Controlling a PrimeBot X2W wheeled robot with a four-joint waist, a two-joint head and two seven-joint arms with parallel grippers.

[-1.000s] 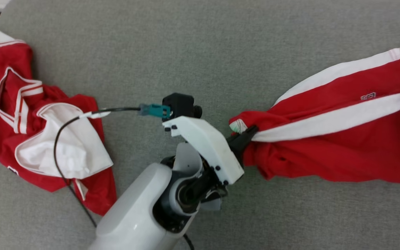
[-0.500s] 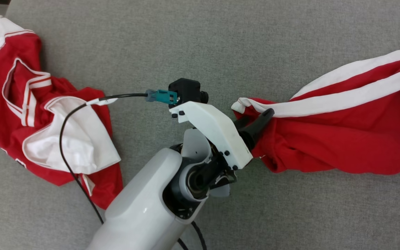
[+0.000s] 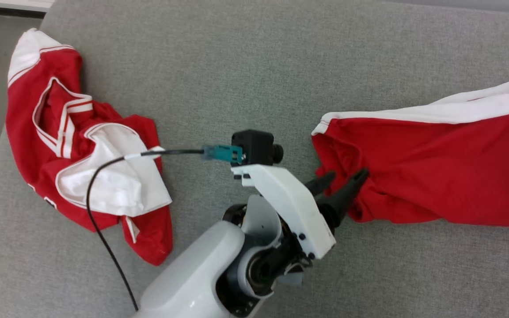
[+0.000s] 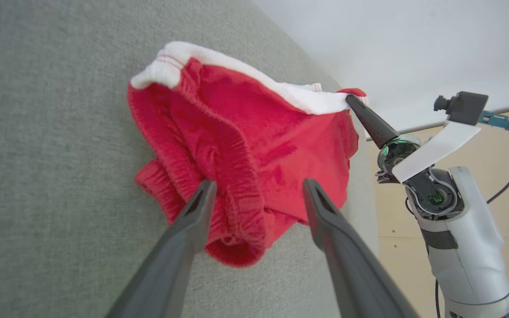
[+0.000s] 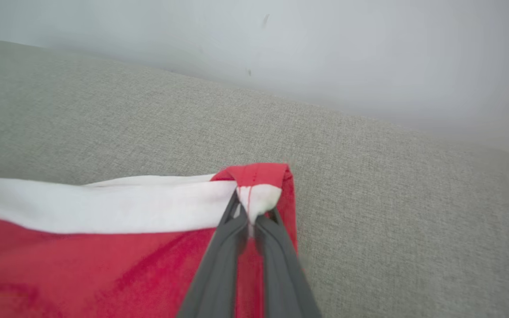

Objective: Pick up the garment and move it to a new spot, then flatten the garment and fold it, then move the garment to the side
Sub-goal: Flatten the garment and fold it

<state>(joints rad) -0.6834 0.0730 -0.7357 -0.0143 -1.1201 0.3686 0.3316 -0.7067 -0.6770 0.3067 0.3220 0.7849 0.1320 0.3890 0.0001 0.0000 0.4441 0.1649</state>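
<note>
My left fingers stand wide apart, straddling the bunched waistband of the red shorts, while my right fingers are clamped on their white-trimmed corner. The shorts lie stretched over the grey bench, well apart from the red jersey. If my right arm pulls now, I judge the loose crumpled end will drag and bunch instead of flattening.

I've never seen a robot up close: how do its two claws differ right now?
The left gripper is open, straddling the bunched end of the red garment; the right gripper is shut, pinching its white-striped corner. The left grips nothing; the right holds cloth. Both have two dark tapered fingers.
</note>
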